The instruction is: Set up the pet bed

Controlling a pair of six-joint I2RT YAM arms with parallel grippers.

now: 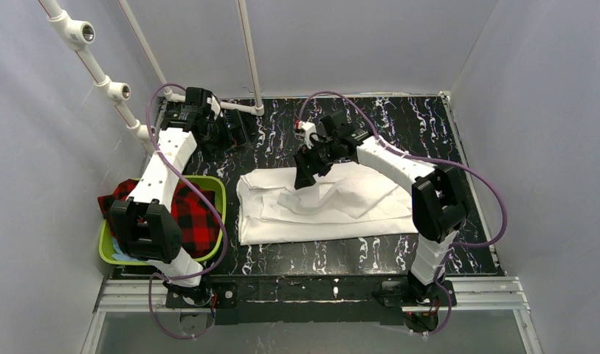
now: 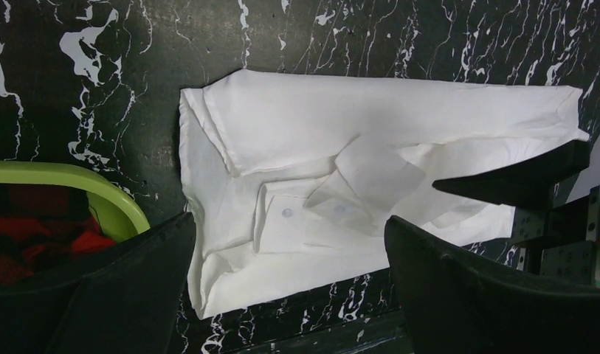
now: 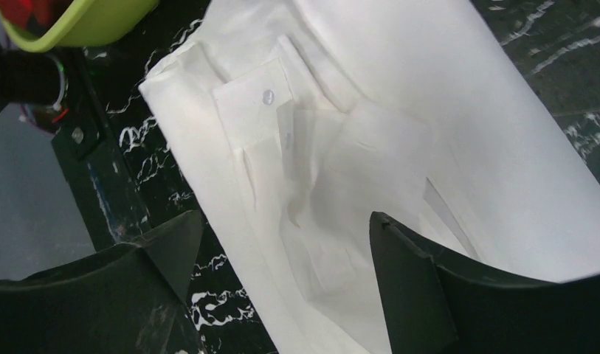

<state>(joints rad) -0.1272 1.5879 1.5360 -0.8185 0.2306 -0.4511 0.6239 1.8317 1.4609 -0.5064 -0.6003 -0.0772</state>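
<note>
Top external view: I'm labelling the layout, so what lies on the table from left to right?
Green bin holding red plaid cloth → white folded fabric.

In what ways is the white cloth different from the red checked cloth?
The white cloth is plain; the red checked cloth has black squares. The white cloth lies folded fairly flat on the table, while the red checked cloth is bunched in the green basket. Both are soft fabric.

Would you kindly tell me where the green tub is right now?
In the top view the green tub sits at the table's left side, just left of the white cloth, holding a red plaid blanket.
</note>
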